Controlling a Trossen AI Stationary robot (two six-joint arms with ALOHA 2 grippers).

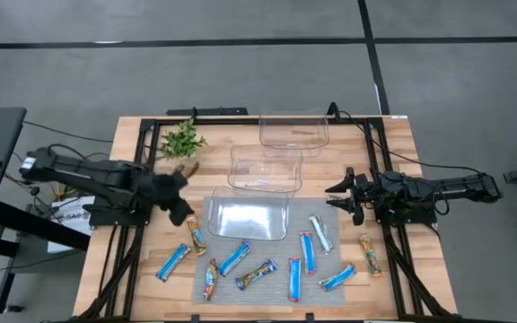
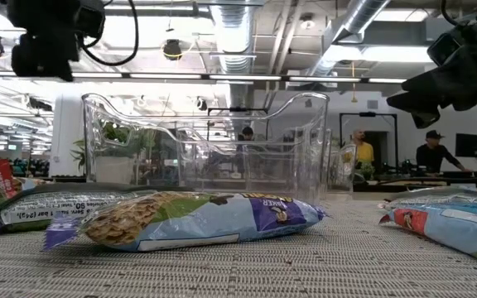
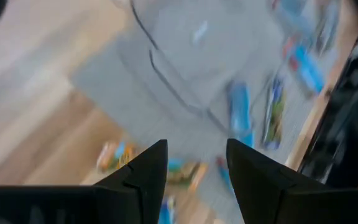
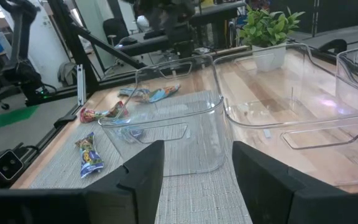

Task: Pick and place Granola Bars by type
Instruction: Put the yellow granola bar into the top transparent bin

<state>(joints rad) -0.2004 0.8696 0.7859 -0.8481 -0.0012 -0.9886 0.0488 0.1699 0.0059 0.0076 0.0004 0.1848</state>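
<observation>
Two dark jointed arms; black cables (angular black jaws).

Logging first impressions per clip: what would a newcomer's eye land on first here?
Three clear plastic bins run in a diagonal chain up the table's middle, all empty. Wrapped granola bars lie scattered on the grey mat in front of the bins. The left claw and right claw hover open on either side, holding nothing.

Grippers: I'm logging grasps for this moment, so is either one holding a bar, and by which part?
Nothing is held. The left gripper and right gripper both stand open and empty above the table.
</observation>
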